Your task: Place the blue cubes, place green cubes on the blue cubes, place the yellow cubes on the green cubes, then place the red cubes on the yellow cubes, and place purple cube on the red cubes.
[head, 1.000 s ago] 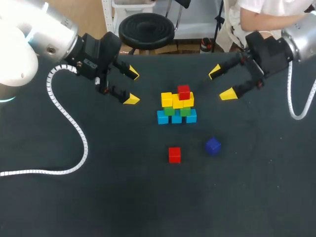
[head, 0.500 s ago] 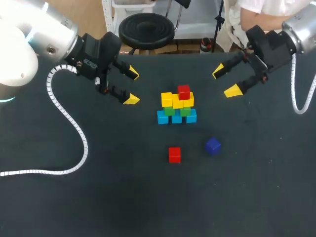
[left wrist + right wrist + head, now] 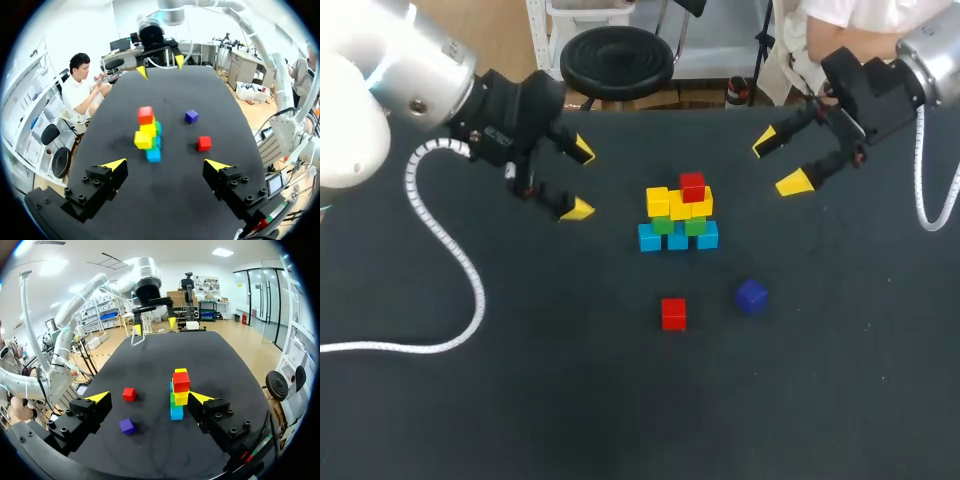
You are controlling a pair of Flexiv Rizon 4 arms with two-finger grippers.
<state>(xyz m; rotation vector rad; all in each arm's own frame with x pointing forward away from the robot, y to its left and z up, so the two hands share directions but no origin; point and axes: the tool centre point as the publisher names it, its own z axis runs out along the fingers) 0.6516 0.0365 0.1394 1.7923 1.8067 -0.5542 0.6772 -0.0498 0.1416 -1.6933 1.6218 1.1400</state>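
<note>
A stack stands mid-table: blue cubes (image 3: 677,238) at the base, green cubes (image 3: 679,225) on them, yellow cubes (image 3: 678,204) above, and one red cube (image 3: 692,186) on top; the stack (image 3: 148,133) (image 3: 179,392) shows in both wrist views. A loose red cube (image 3: 673,313) (image 3: 203,143) (image 3: 129,394) and a purple cube (image 3: 751,296) (image 3: 191,116) (image 3: 127,426) lie nearer the front. My left gripper (image 3: 577,180) (image 3: 166,164) hangs open left of the stack. My right gripper (image 3: 779,162) (image 3: 149,397) hangs open to its right. Neither holds anything.
The left arm's white coiled cable (image 3: 450,260) trails over the table's left side. The right arm's cable (image 3: 920,200) hangs near the right edge. The dark tabletop (image 3: 620,400) stretches out in front of the loose cubes.
My right gripper has barely moved. My left gripper has shifted slightly left and toward the front. The cubes have not moved.
</note>
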